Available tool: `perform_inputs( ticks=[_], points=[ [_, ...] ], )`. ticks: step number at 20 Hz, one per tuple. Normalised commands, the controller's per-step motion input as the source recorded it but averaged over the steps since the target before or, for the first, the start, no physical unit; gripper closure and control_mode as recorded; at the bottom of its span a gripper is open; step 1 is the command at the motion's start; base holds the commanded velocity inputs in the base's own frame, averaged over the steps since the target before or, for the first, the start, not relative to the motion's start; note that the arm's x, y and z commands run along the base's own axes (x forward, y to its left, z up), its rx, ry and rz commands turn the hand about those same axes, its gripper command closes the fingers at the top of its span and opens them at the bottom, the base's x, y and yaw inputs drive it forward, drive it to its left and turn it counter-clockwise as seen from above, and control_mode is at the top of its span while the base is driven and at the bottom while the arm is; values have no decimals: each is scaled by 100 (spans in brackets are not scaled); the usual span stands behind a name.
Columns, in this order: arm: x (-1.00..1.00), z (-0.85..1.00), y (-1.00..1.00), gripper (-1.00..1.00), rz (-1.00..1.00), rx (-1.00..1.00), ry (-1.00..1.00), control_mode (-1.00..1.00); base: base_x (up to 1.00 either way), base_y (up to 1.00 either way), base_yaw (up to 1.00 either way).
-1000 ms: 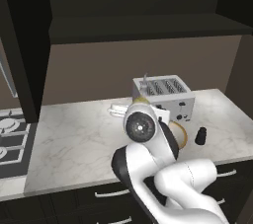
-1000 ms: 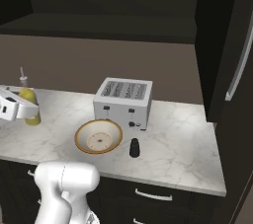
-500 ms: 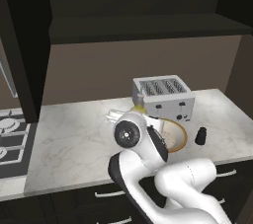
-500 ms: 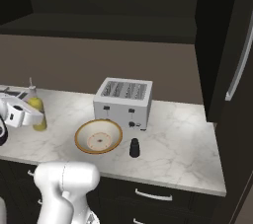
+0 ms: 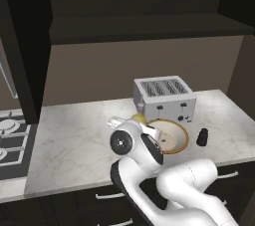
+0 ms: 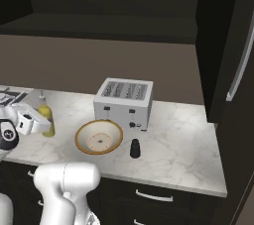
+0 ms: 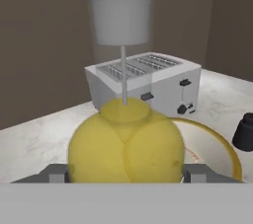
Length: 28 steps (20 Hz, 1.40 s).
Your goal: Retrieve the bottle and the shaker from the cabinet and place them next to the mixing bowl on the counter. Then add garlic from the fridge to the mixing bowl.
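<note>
Yellow bottle between the fingers, beside the mixing bowl

Cabinets (image 6: 218,45) of dark wood rise over and beside the work area, the tallest standing past the toaster's far side in the right base view. Under them the desk (image 5: 74,140) is a pale, grey-veined marble slab with dark drawer fronts below. A gas hob (image 5: 10,140) sits at the desk's end, well apart from the toaster.

The toaster (image 6: 125,101) is a boxy grey metal unit with slots in its top and a lever and knob on its front; it stands at the back of the desk. Just in front of it lies the mixing bowl (image 6: 98,137), round and shallow, with a mustard-yellow rim and a pale inside. The robot's white arm (image 5: 164,180) curves up in front of the bowl in the left base view and covers part of its rim.

The bottle (image 7: 126,141) is held upright above the desk, just beside the bowl on the side away from the shaker. Its body is bulbous, translucent yellow, with a thin stem leading up to a white cylindrical cap. In the right base view the bottle (image 6: 45,117) is close against the white hand. The fingers (image 7: 54,173) stand one on each side of its yellow body at its widest part and grip it.

The shaker (image 6: 134,148) is a small, dark, tapered piece in front of the toaster, near the bowl's rim.
</note>
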Motion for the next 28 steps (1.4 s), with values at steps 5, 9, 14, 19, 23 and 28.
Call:
perform_inputs(
  ticks=[5,9,14,19,23,28],
  points=[
    [32,-36,-2,100,-5,0,0,-100,0,0,0],
    [31,-33,0,100,-5,0,0,-100,0,0,0],
    [29,-31,0,100,-4,0,0,-100,0,0,0],
    [29,-31,0,100,-3,0,0,-100,0,0,0],
    [30,-34,1,100,-3,0,2,-100,0,0,0],
    [23,-32,4,100,-1,0,0,-100,0,0,0]
  ],
)
